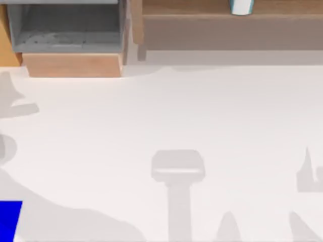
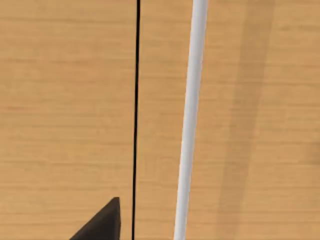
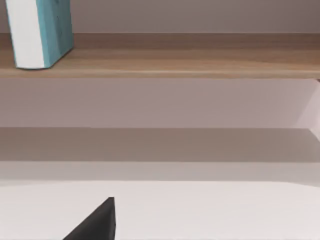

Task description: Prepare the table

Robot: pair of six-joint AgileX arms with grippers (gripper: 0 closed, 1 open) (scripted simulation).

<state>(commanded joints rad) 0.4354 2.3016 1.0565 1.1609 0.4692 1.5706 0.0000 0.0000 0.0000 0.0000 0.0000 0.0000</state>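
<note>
The table (image 1: pixel 166 116) is a broad plain white surface crossed by grey arm shadows. A dark tip of my left gripper (image 2: pixel 102 224) shows in the left wrist view, close to a light-wood panel (image 2: pixel 65 110) with a thin black seam (image 2: pixel 136 115) and a white rod (image 2: pixel 191 120). A dark tip of my right gripper (image 3: pixel 97 222) hangs low over the table (image 3: pixel 210 210), facing the wooden shelf (image 3: pixel 200 55).
A grey-lined box with a light-wood front (image 1: pixel 73 64) stands at the back left. The long wooden shelf (image 1: pixel 227 25) runs along the back right, carrying a white and teal object (image 1: pixel 241 7) (image 3: pixel 40 32). A blue shape (image 1: pixel 10 221) lies at the front left corner.
</note>
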